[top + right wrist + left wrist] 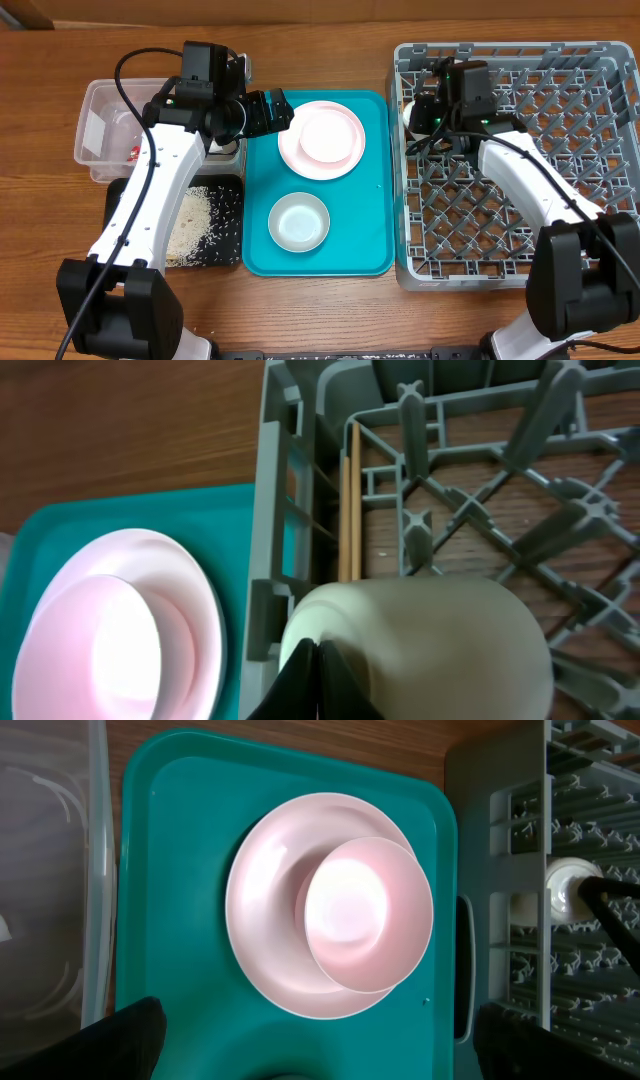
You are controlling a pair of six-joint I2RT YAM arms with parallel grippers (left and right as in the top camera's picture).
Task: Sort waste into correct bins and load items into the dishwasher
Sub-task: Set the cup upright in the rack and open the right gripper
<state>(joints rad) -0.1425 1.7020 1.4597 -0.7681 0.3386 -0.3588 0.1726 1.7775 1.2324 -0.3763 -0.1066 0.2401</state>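
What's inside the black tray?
Rice-like scraps lie spread in the black tray. The left arm covers part of it, so anything under there is hidden.

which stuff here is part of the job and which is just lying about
Job: round pink plate; small white bowl; small white cup; grey plastic dish rack; clear plastic tub; black rectangular tray; rice scraps; red wrapper.
Lying about: teal plastic tray; wooden table.

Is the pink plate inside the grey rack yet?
No, the pink plate lies on the teal tray, beside the grey rack and not inside it.
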